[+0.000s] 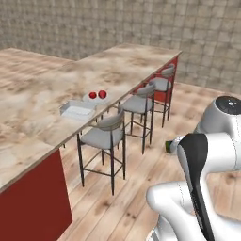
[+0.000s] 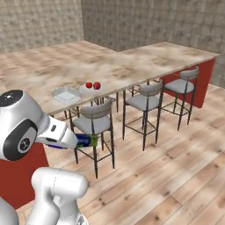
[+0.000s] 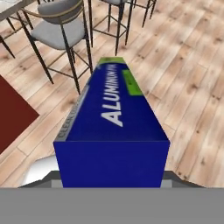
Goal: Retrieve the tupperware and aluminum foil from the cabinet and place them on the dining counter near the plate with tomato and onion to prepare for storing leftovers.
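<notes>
The aluminum foil (image 3: 113, 113), a long dark blue carton with a green far end, runs away from the hand over the wooden floor. My gripper (image 2: 72, 140) is shut on it, and its fingers show at either side of the carton's near end. The carton's green end (image 1: 168, 147) pokes out past my arm at stool height, short of the dining counter (image 1: 47, 89). On that counter near its edge lies the pale tupperware (image 1: 77, 109), with the white plate (image 1: 96, 99) holding two red pieces just behind it. The cabinet is out of view.
Three grey-seated stools (image 1: 103, 136) (image 1: 139, 103) (image 1: 162, 84) stand in a row along the counter's edge, between me and the slab. A red end panel (image 1: 33, 202) closes the counter at the near left. Wooden floor (image 2: 176, 167) lies open to the right.
</notes>
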Available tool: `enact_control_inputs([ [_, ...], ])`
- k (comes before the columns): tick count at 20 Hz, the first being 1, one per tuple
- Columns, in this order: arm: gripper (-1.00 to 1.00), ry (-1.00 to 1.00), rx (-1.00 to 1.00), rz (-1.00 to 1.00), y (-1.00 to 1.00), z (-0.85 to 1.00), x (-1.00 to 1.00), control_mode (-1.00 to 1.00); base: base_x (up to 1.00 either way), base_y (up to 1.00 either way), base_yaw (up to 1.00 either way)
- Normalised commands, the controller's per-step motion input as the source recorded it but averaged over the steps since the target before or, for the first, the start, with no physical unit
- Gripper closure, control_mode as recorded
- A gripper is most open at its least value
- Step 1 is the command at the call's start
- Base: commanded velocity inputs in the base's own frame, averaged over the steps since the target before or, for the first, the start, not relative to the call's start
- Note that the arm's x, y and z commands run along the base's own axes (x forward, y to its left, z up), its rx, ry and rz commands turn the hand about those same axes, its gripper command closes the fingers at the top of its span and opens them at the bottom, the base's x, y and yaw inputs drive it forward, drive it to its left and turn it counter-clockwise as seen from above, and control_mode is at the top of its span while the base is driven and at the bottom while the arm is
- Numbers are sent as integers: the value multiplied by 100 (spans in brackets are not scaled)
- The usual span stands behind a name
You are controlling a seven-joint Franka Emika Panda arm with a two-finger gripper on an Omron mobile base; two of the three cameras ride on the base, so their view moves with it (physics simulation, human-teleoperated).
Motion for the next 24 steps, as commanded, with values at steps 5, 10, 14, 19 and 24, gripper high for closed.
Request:
enact_control_inputs([
  [5,100,0,0,0,0,0,0,100,100,-67,37],
  [10,100,0,0,0,0,0,0,100,97,-69,36],
  [14,100,0,0,0,0,0,0,100,93,-64,36],
  [19,100,0,0,0,0,0,0,100,93,-50,37],
  [24,100,0,0,0,0,0,0,100,91,-40,38],
])
